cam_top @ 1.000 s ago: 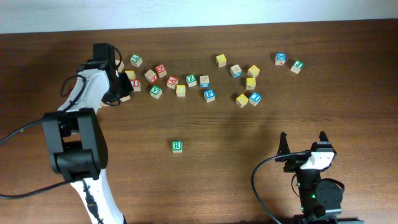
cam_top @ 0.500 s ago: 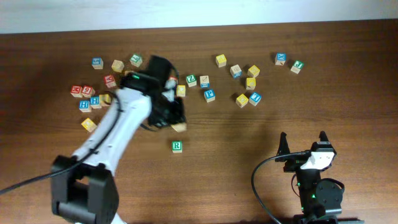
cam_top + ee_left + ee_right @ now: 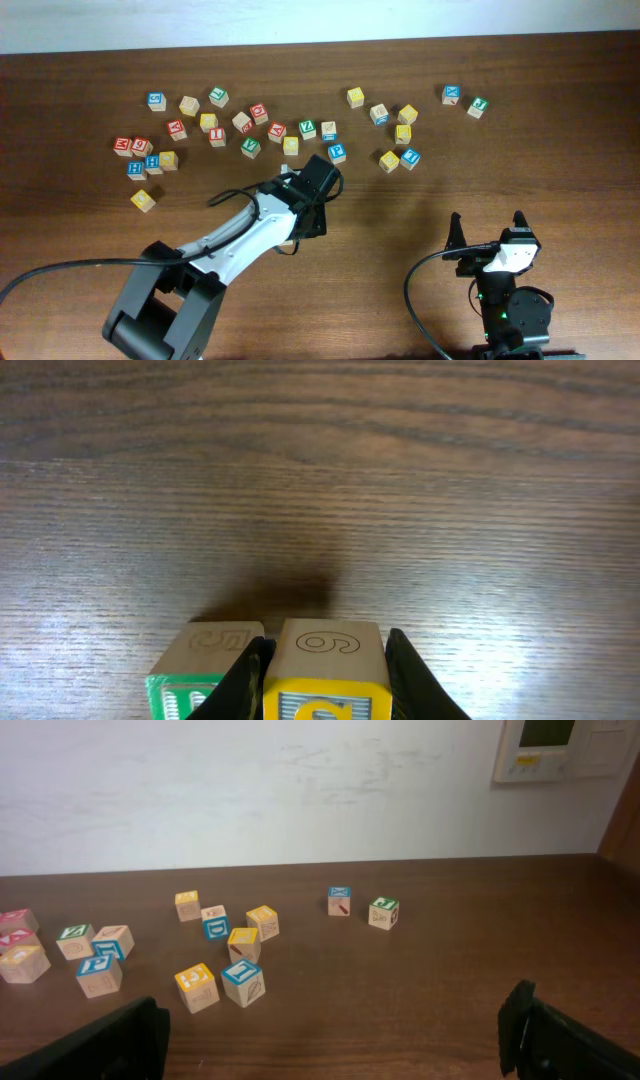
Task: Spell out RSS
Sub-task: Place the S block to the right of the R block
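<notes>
My left gripper (image 3: 303, 222) is shut on a yellow-faced cube (image 3: 324, 665) with a carved 6 on top; its yellow letter is cut off at the frame edge. The cube sits low over the table, right beside the green-bordered cube (image 3: 203, 668), with my left finger between them. In the overhead view my left arm hides both cubes. My right gripper (image 3: 487, 228) is open and empty near the front right, also seen in the right wrist view (image 3: 330, 1050). Several other yellow cubes lie in the far rows; I cannot read an S on any.
Loose alphabet cubes lie in a band along the far side: a left group (image 3: 150, 155), a middle row (image 3: 275, 130) and a right group (image 3: 400, 135). Two cubes (image 3: 465, 100) sit far right. The wall runs behind the table's far edge.
My left arm swung from the far-left cubes to the table's middle carrying the yellow cube, and now covers the spot where the R cube lay. The right arm has not moved.
</notes>
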Available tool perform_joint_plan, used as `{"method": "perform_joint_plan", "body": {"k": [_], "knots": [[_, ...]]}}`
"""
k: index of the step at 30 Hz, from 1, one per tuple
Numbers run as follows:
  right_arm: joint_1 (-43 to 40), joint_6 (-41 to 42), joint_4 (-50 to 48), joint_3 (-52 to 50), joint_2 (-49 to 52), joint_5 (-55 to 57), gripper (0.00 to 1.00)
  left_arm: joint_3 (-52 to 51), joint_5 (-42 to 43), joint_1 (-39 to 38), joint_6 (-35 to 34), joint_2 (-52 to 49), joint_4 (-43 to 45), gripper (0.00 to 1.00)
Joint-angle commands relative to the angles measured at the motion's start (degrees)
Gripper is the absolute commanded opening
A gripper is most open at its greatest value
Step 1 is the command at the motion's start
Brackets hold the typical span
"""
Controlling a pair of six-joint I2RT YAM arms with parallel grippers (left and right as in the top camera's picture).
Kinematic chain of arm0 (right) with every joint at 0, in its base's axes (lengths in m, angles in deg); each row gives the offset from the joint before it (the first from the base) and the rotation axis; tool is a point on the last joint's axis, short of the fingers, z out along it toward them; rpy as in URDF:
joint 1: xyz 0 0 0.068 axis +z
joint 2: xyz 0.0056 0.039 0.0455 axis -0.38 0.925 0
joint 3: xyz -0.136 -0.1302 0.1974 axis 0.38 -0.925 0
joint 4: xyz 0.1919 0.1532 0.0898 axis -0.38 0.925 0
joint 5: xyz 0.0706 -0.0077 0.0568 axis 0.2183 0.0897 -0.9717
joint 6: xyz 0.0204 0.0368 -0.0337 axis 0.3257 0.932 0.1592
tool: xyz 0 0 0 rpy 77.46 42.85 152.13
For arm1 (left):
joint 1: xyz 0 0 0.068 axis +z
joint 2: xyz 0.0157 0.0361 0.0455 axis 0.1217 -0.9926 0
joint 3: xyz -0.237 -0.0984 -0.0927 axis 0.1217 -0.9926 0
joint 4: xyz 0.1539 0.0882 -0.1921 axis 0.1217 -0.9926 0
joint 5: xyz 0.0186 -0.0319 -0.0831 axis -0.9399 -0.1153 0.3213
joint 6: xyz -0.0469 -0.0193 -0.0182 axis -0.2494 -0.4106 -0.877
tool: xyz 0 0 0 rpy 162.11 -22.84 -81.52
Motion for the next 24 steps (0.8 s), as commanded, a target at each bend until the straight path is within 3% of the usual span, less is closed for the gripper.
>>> {"method": "perform_joint_plan", "body": {"k": [1,16,20,24], "knots": [[-0.37,0.42,0.42,-0.31,-0.28,0.66,0.99,-1.07,-1.03,-0.37,-0.33,-0.07,1.07,0.22],[-0.37,0.42,0.42,-0.31,-0.28,0.68,0.98,-1.07,1.75,-1.70,-0.35,-0.07,-0.07,0.24],[-0.37,0.42,0.42,-0.31,-0.28,0.66,0.98,-1.07,1.77,-1.73,-0.35,-0.07,-0.02,0.37],[-0.37,0.42,0.39,-0.31,-0.28,0.68,0.98,-0.26,1.75,-1.70,-0.31,-0.04,1.22,0.38]]}}
